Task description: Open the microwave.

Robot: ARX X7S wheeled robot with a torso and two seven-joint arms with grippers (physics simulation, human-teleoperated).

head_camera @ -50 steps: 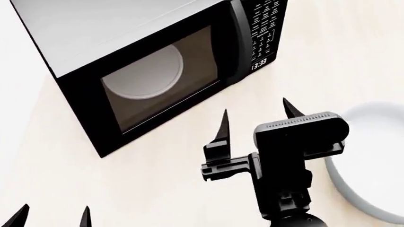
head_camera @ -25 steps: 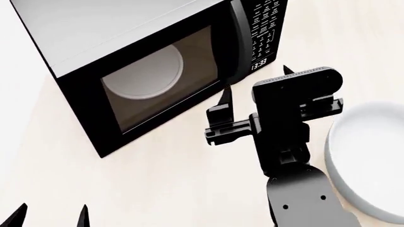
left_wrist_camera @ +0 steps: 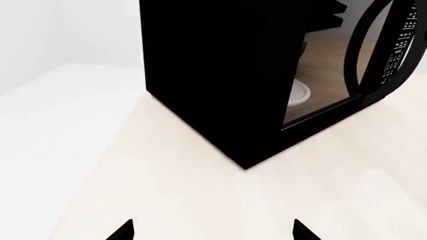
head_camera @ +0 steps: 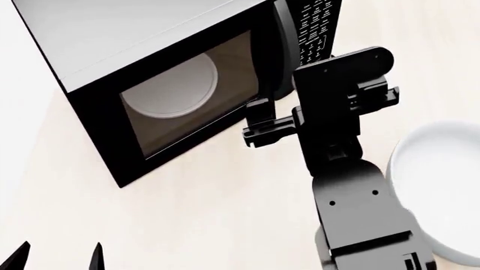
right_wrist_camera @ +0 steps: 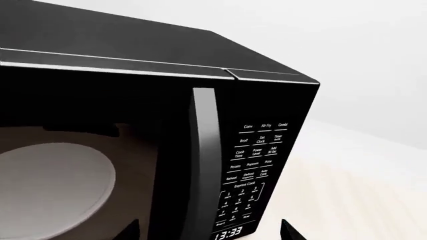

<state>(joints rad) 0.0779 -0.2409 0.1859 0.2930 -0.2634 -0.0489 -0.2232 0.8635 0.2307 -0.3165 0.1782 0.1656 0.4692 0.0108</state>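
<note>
Pale wood-tone counter (head_camera: 188, 225), white walls behind. The microwave (head_camera: 150, 73) is sitting on it, filling the upper left of the head view, angled, door shut. White turntable (head_camera: 176, 84) is showing through the glass. Vertical handle (right_wrist_camera: 203, 165) is running between the window and the button panel (right_wrist_camera: 257, 170); the clock (right_wrist_camera: 229, 233) is reading 13:33.

Right gripper (head_camera: 307, 107) is hovering right at the handle area, in front of the door's right edge. Fingers are spread wide, holding nothing; in the right wrist view the two tips are framing the handle and panel, not touching.

Left gripper (head_camera: 56, 256) is sitting low near the counter, well apart from the microwave's left corner, fingers apart, empty.

A white bowl (head_camera: 435, 185) is sitting on the counter to the right, partly hidden by the right arm.
</note>
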